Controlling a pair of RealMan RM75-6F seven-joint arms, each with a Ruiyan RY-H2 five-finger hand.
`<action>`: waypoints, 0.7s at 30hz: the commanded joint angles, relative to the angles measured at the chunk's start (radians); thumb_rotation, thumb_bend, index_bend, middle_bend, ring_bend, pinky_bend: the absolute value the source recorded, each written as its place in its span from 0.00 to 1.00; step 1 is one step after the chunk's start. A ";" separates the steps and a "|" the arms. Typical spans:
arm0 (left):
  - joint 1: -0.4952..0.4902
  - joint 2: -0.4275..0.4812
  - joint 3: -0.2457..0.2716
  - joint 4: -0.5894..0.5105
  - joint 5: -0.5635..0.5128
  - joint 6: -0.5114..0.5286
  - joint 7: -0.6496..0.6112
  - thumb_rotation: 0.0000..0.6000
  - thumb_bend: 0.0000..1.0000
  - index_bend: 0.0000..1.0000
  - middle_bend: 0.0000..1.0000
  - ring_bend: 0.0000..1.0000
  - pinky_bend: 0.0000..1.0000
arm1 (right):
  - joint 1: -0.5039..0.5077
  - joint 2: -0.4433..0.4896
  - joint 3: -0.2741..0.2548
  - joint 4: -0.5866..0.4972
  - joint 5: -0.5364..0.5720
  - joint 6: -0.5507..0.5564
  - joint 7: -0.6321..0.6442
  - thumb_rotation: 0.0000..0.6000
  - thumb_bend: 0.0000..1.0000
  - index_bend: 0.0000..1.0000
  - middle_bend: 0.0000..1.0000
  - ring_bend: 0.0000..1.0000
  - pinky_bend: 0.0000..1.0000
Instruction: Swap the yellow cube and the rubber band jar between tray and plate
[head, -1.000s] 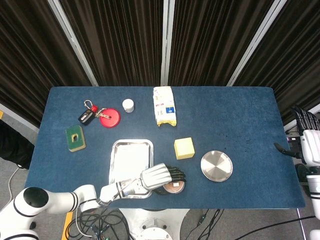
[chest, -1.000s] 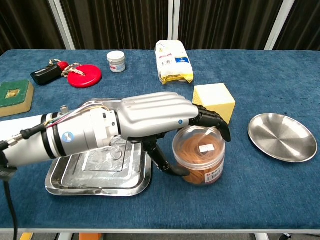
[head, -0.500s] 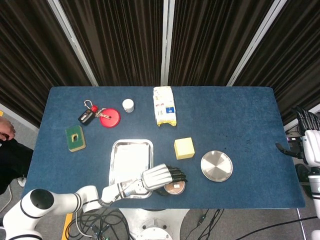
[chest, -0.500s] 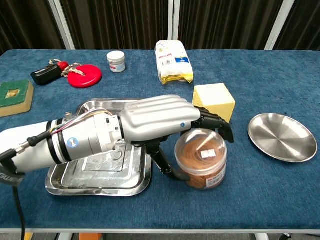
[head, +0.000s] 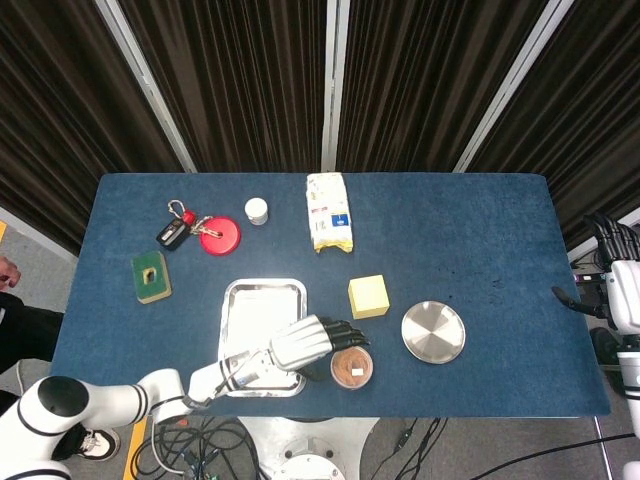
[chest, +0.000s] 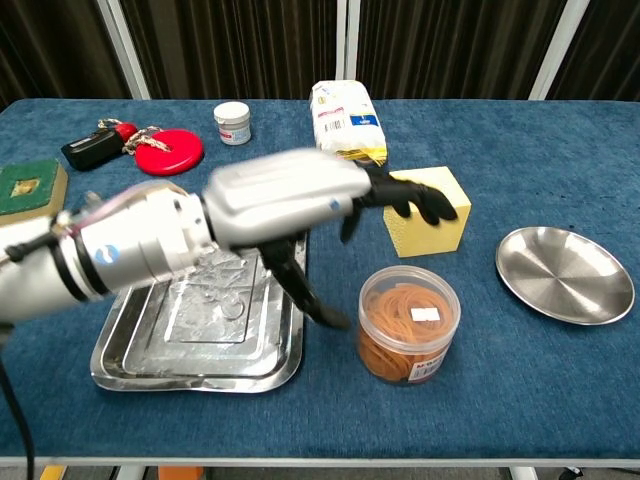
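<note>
Now the left hand (chest: 300, 195) is hovering empty, fingers spread, above the rubber band jar (chest: 408, 322) (slightly blurred). Jar and yellow cube (chest: 428, 210) are both sitting on the table between tray (chest: 130, 372) and plate (chest: 565, 273), so neither placement looks done. The right hand (head: 622, 290) is hanging off-table, seemingly open.

Dark pleated curtains (head: 250, 80), pale vertical rails, possibly grey floor (head: 30, 280)

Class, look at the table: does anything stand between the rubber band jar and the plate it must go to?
Nothing visible does. The jar stands on bare cloth left of the plate; the yellow cube sits behind that path, not on it.
</note>
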 joint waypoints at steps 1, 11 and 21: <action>0.032 0.127 -0.037 -0.100 -0.060 0.011 0.081 1.00 0.06 0.16 0.20 0.21 0.50 | -0.001 0.001 0.000 -0.003 -0.003 0.004 -0.003 1.00 0.10 0.00 0.00 0.00 0.00; -0.017 0.161 -0.153 -0.037 -0.183 -0.078 0.068 1.00 0.05 0.16 0.18 0.18 0.42 | -0.011 0.013 0.005 -0.022 0.000 0.020 -0.014 1.00 0.10 0.00 0.00 0.00 0.00; -0.136 0.074 -0.159 0.064 -0.221 -0.278 -0.167 1.00 0.00 0.14 0.17 0.14 0.35 | -0.012 0.005 0.003 -0.005 0.010 0.007 -0.003 1.00 0.10 0.00 0.00 0.00 0.00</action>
